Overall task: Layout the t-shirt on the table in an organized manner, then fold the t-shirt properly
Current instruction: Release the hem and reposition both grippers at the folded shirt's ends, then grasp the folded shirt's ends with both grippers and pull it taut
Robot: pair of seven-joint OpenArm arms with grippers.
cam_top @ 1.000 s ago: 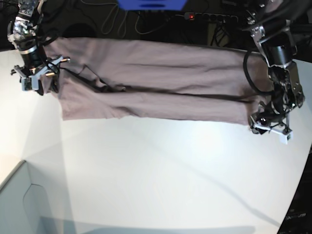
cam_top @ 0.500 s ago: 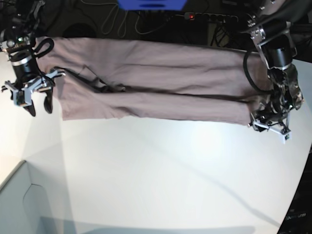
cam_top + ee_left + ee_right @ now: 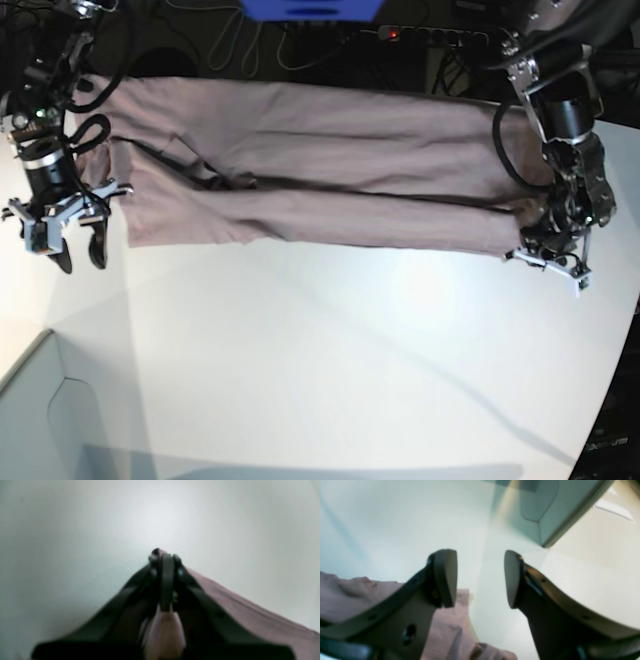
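Note:
The mauve t-shirt [image 3: 330, 160] lies in a long band, folded lengthwise, across the far side of the white table [image 3: 350, 350]. My left gripper [image 3: 545, 262] is at its near right corner. In the left wrist view this gripper [image 3: 163, 555] is shut with pinkish cloth pinched between the fingers, and the t-shirt [image 3: 250, 622] trails off to the right. My right gripper [image 3: 80, 255] hangs open over bare table just off the shirt's near left corner. The right wrist view shows nothing between its fingers [image 3: 480, 578], with the t-shirt's edge [image 3: 445, 632] beneath the left finger.
A pale grey box corner [image 3: 40, 420] sits at the front left and also shows as the grey box [image 3: 552, 512] in the right wrist view. Beyond the far table edge are a blue object [image 3: 310, 8], a power strip [image 3: 430, 35] and cables. The table edge curves in at the right.
My right gripper left the shirt's left edge and moved toward the front, staying open. My left gripper closed on the shirt's near right corner.

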